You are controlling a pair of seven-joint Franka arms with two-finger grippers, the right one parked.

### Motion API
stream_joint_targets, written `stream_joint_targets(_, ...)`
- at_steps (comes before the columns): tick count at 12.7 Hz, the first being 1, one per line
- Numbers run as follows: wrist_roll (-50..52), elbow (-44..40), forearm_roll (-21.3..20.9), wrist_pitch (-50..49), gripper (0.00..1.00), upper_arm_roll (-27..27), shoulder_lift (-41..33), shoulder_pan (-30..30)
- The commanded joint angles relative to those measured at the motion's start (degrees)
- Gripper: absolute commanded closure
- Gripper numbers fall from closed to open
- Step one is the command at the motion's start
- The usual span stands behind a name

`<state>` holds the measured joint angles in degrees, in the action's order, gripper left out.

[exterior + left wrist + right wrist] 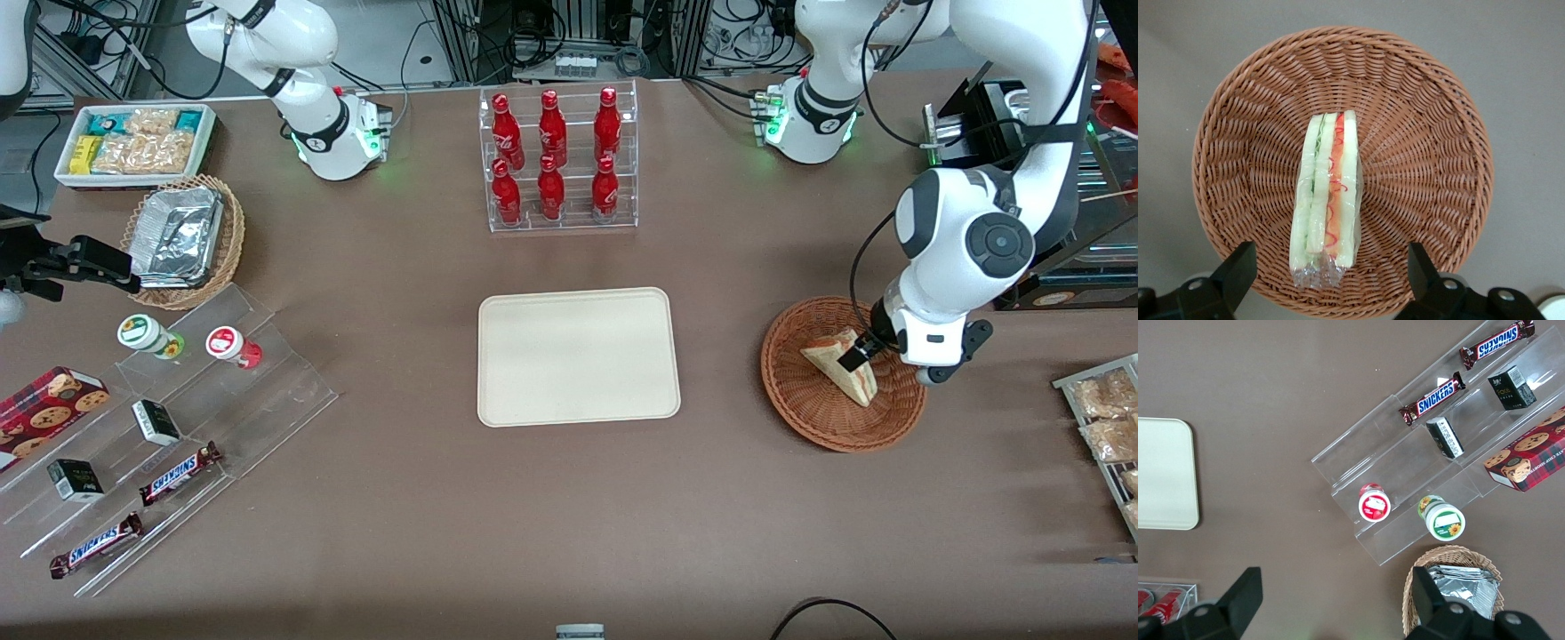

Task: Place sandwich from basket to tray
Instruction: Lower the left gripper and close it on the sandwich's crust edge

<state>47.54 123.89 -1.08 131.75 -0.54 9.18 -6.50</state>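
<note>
Sandwich (1327,200): triangular wedge in clear wrap, standing on edge in the middle of the basket (1418,100), filling layers facing up toward the wrist camera. Gripper (1328,277): left arm's, poised over the basket well above the wedge, fingers spread wide to either side of it, holding nothing. Risks, as judged: the slick wrap may slip between the pads; a grip taken only at the wedge's end may let it tip or swing on lifting; fingers lowered too far may catch the woven wall and drag the light basket. Tray (578,356): bare, flat, mid-table, well apart from the basket toward the parked arm's end. Route between them: open brown tabletop, nothing standing in it. Surroundings: rack of red bottles (556,160) farther from the front camera than the tray; snack-bar display steps (169,427) and foil-lined basket (182,236) toward the parked arm's end.
</note>
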Motion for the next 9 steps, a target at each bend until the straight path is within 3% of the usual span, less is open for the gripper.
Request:
stream_joint_targets(1,1.33,0.39,0.73,1.84,0.0,-0.17,1.01,-0.35)
stream_joint_targets(9,1.33,2.93,0.73,7.65,0.0,-0.17,4.7,-0.44)
